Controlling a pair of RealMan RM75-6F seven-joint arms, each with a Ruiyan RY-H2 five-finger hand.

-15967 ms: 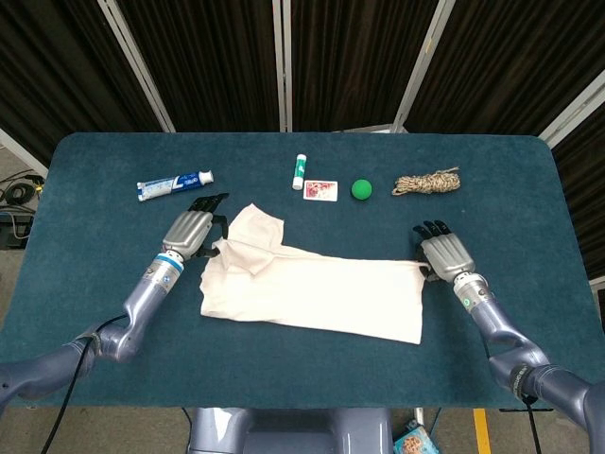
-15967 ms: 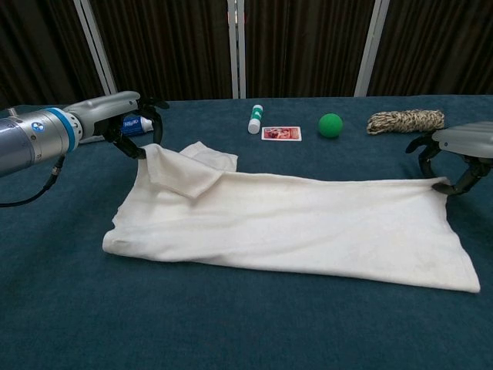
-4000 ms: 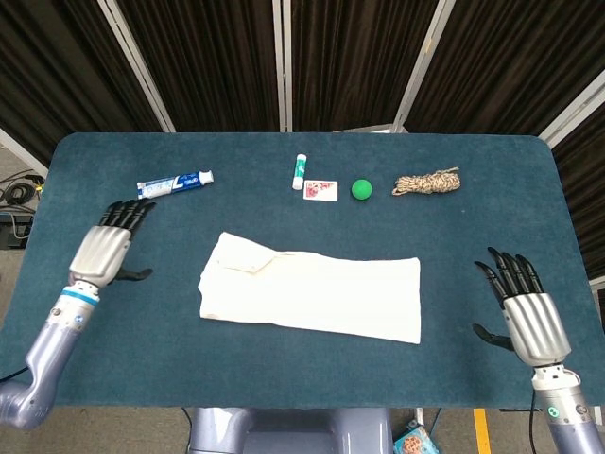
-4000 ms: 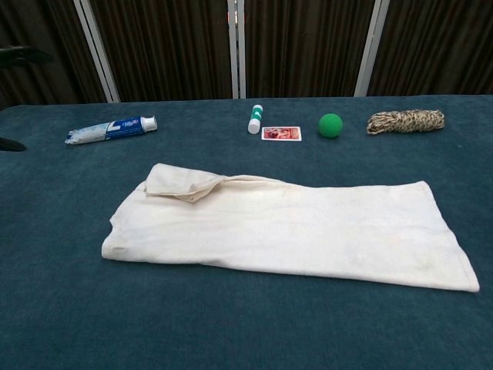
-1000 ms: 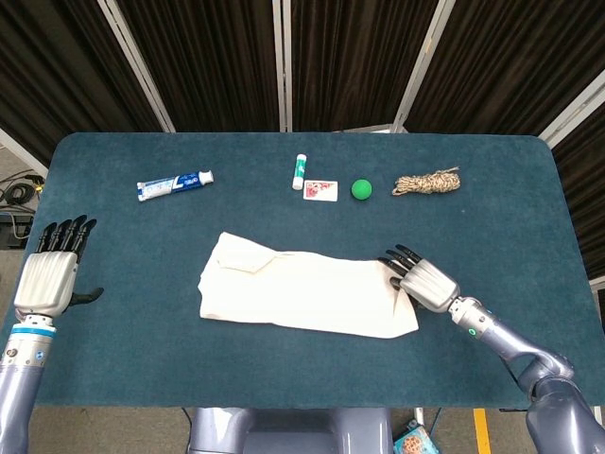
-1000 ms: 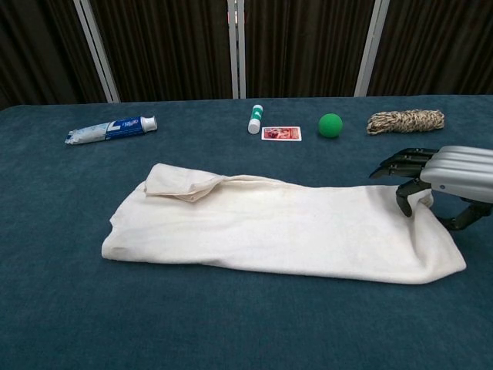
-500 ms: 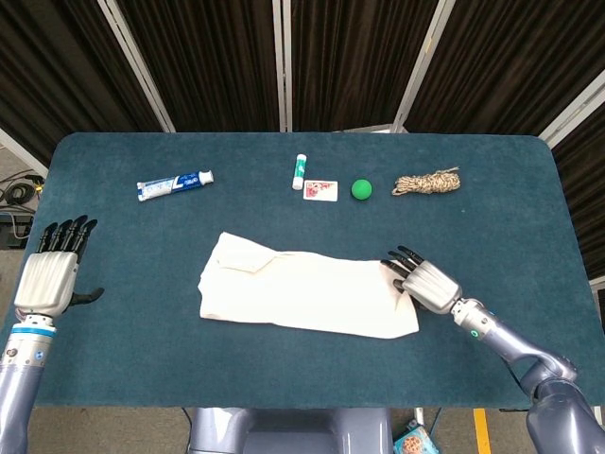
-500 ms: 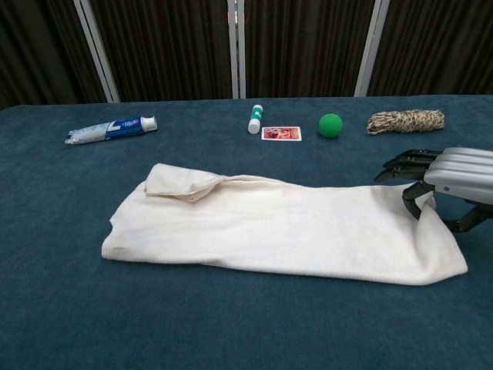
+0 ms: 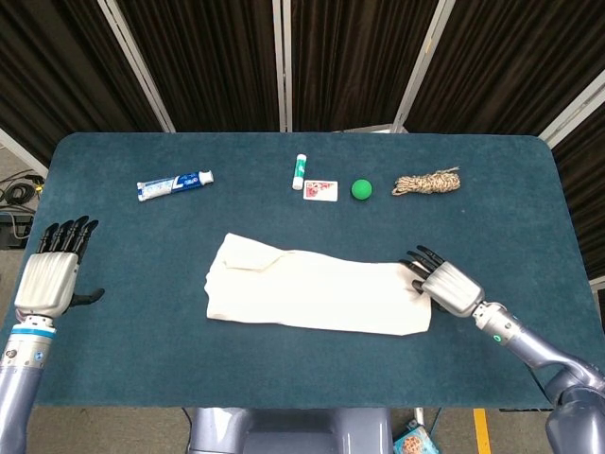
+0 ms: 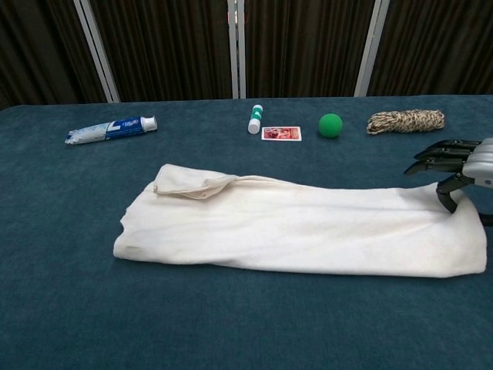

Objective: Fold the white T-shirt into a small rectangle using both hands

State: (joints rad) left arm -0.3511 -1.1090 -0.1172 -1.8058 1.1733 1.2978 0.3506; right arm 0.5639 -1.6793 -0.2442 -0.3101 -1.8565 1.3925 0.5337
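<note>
Right fingers (image 10: 445,166): dark, curled down onto the right end of the white T-shirt (image 9: 317,294); in the chest view the thumb presses into the cloth's upper right corner, and the cloth seems pinched there.
Right hand (image 9: 447,287): silver back turned up, sitting at the T-shirt's right edge, forearm running off toward the lower right.
Left fingers (image 9: 64,232): spread apart, straight, holding nothing.
Left hand (image 9: 47,277): at the far left of the tabletop (image 9: 113,359), well apart from the T-shirt, thumb sticking out to the side; seen only in the head view.
White T-shirt: lies flat as a long folded band across the middle of the tabletop, with a small bunched fold at its upper left end.
Toothpaste tube (image 9: 174,184): blue and white, lying at the back left, well apart from the shirt.
Glue stick (image 9: 299,170): white with green, lying at the back centre.
Card (image 9: 320,190): red and white, just beside the glue stick.
Green ball (image 9: 361,189): near the card, on its right.
Rope bundle (image 9: 426,182): coiled, mottled, to the right of the ball.
</note>
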